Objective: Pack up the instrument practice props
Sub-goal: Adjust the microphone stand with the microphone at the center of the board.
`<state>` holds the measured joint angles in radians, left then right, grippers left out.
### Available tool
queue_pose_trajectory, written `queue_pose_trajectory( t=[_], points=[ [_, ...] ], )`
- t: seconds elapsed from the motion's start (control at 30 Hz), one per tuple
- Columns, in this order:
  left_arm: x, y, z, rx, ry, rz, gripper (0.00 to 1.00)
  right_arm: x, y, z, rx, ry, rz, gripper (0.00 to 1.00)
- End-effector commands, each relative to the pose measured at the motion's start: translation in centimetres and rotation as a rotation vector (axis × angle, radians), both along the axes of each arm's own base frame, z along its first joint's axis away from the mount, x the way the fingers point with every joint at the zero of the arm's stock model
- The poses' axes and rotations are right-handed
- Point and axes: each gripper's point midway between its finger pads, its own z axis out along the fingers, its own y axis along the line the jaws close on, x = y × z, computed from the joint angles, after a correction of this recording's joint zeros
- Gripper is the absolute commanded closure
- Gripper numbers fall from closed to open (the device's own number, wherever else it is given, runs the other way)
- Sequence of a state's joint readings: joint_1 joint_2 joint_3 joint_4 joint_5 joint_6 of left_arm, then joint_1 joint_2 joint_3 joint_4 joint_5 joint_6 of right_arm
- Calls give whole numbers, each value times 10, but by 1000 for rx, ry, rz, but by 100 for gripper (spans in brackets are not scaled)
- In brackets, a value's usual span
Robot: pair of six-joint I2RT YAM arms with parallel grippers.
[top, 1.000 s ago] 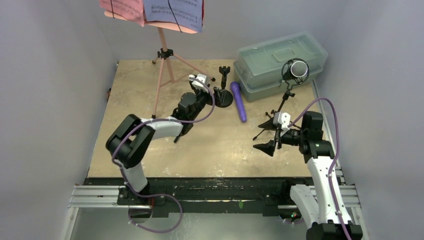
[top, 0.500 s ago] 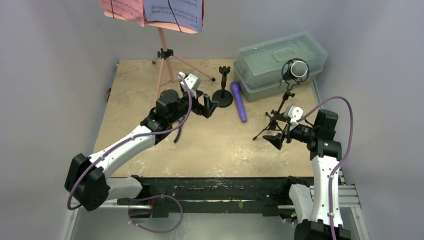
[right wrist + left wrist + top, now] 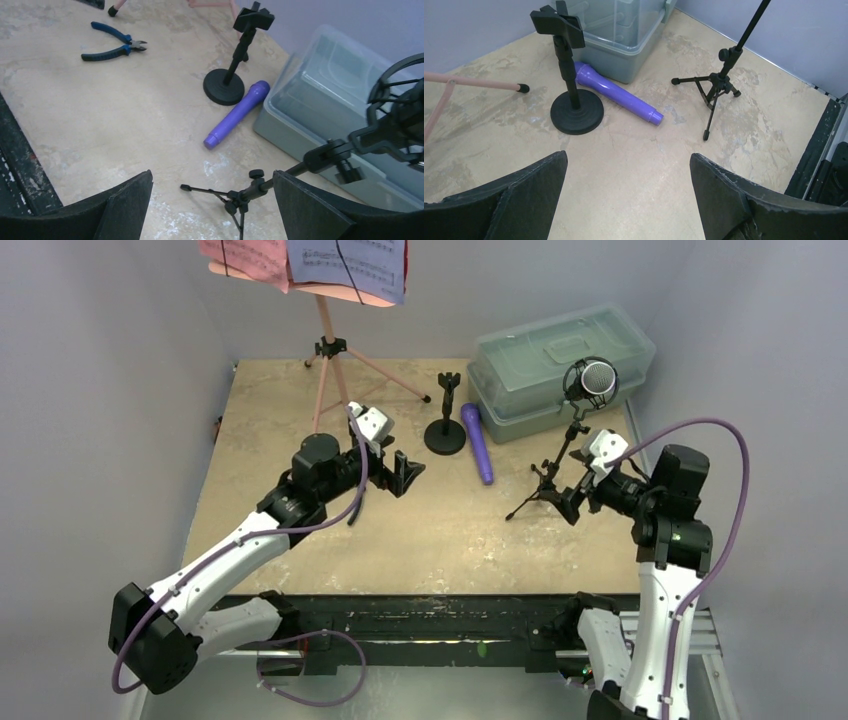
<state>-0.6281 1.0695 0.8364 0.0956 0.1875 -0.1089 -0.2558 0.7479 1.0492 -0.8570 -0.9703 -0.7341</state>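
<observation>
The pink tripod music rack (image 3: 322, 350) stands at the back left with a lavender sheet (image 3: 345, 265) and a pink sheet (image 3: 245, 255) on its panel. The purple mic (image 3: 477, 443) (image 3: 616, 95) (image 3: 235, 115) lies beside the round-based black mic support (image 3: 445, 420) (image 3: 574, 107) (image 3: 227, 85). The black silver-headed mic (image 3: 597, 380) (image 3: 400, 110) sits on a black tripod support (image 3: 545, 485) (image 3: 719, 85) (image 3: 240, 197). My left gripper (image 3: 405, 472) (image 3: 629, 172) is open and empty, short of the round support. My right gripper (image 3: 572, 502) (image 3: 212, 192) is open near the tripod's upper shaft, not touching it.
The translucent greenish lidded box (image 3: 560, 355) (image 3: 624, 30) (image 3: 330, 100) stands at the back right, just behind both mics. Blue-handled pliers (image 3: 112, 42) lie on the table under my left arm. Grey walls close in the table on three sides.
My left arm has pulled back and its gripper has drawn back from the round support toward the near left. My right gripper has moved right and back, up to the tripod support.
</observation>
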Motion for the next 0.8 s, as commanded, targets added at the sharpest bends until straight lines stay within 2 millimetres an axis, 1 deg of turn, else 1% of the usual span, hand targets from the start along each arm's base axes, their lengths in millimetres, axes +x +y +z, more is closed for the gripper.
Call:
queue_pose_trajectory(
  t=[0.0,0.1,0.23,0.33,0.4,0.57,0.63,0.7,0.77],
  points=[
    [-4,1,2,9,-35,-30,8,13,-19,20,3,18,-148,7],
    [-3,1,-1,12,-30,-37,8,22,-30,25,26,18,-243,7],
    [-2,-5,-7,-2,3,-60,8,38,-42,25,158,51,-402,7],
    [-5,-11,-7,-27,28,-88,8,49,-47,17,235,70,-463,8],
    [-6,-14,-9,-34,35,-102,8,57,-52,7,267,90,-503,10],
    [-1,-16,-21,-20,62,-100,9,85,-65,-8,335,77,-575,13],
    [0,-16,-24,-14,67,-100,9,95,-69,-10,372,38,-594,14],
    [1,-16,-27,-7,65,-98,9,101,-69,-9,416,4,-595,14],
    [3,-15,-29,-1,62,-92,9,105,-65,-12,441,18,-580,15]
  ],
)
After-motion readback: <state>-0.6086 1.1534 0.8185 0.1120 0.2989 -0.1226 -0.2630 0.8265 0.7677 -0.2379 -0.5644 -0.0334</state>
